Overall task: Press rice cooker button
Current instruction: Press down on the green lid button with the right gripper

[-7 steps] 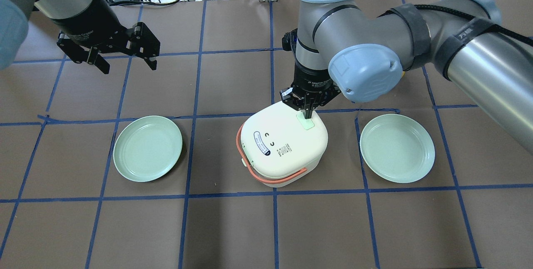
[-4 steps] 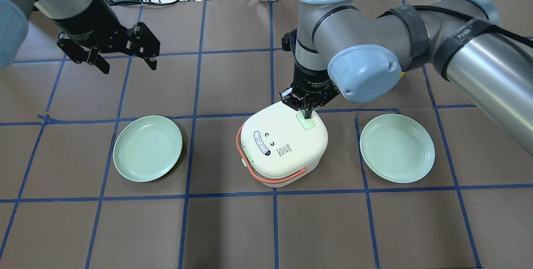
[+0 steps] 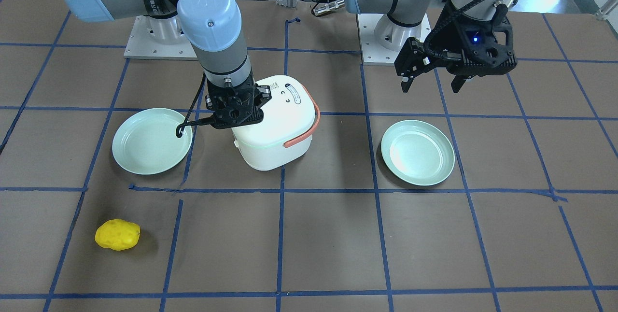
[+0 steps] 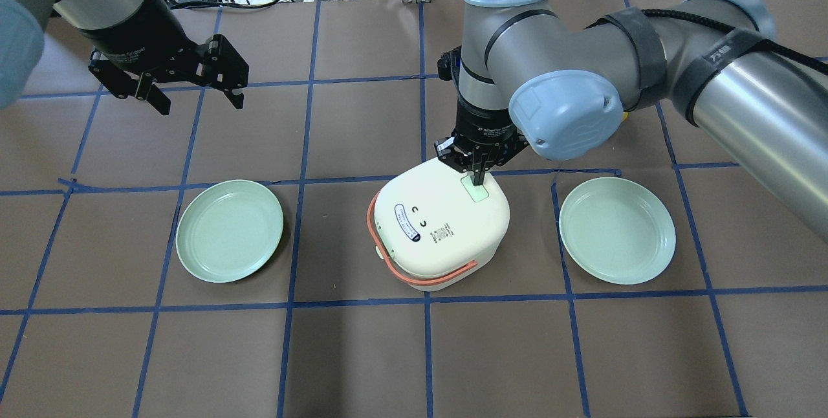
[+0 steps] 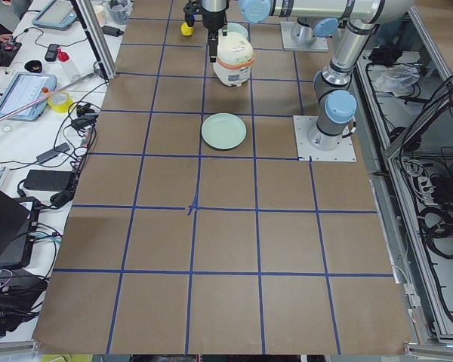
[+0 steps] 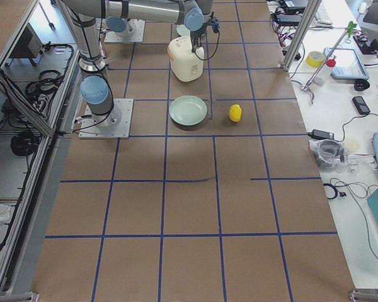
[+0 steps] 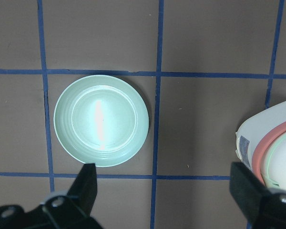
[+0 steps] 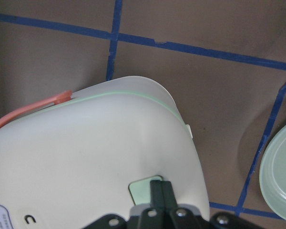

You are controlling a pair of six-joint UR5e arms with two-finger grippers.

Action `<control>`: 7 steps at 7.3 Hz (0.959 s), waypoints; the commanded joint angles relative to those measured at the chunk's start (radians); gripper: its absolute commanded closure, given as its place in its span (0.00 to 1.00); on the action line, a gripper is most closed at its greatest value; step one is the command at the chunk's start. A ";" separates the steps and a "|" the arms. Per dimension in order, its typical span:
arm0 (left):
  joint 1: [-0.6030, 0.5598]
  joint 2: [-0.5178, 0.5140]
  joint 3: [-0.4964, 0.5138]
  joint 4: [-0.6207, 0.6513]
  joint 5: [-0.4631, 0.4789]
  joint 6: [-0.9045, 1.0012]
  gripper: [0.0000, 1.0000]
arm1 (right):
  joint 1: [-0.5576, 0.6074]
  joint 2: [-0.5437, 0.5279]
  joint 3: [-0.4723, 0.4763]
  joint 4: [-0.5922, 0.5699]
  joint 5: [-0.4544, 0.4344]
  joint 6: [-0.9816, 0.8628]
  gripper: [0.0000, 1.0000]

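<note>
My right gripper point(image 4: 479, 178) points straight down, its two fingers pressed together with nothing between them. Their joined tip sits on the far end of the button point(image 4: 477, 193), the pale mint rectangle set in the lid. My right wrist camera shows it closest: the shut fingers point(image 8: 160, 188) cover part of the button point(image 8: 141, 187). No view tells me whether I am pushing it in.

The button lies at the corner of the lid that faces the table's far edge and my right side. The rice cooker point(image 4: 446, 237) stands near the middle of the table. Its coral handle point(image 4: 388, 264) is folded down around the side toward my left. The overhead view also shows the oval label point(image 4: 407, 222) on the lid; my wrist camera catches only its end. In the front-facing view my gripper body hides the button altogether.

My left gripper point(image 4: 200, 105) hangs high over the left half of the table, fingers spread wide and holding nothing. Its camera looks down on the left plate point(image 7: 101, 119) and one edge of the cooker.

The left plate and the right plate point(image 4: 618, 230) flank the cooker, each well apart from it. The front-facing view shows a yellow lump point(image 3: 117, 234) toward the far right corner; in the overhead view my right arm covers it.
</note>
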State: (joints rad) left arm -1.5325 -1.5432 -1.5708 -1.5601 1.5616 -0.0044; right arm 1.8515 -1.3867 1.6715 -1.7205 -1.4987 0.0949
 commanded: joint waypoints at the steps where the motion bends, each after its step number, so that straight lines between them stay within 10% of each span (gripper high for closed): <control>1: 0.000 0.000 0.000 0.000 0.000 0.000 0.00 | 0.002 0.000 0.001 0.004 0.000 0.000 1.00; 7: 0.000 0.000 0.000 0.000 0.000 0.001 0.00 | 0.006 0.000 0.027 -0.002 -0.002 0.000 1.00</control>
State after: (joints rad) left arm -1.5325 -1.5432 -1.5708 -1.5601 1.5616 -0.0031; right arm 1.8581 -1.3878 1.6856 -1.7184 -1.4997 0.0958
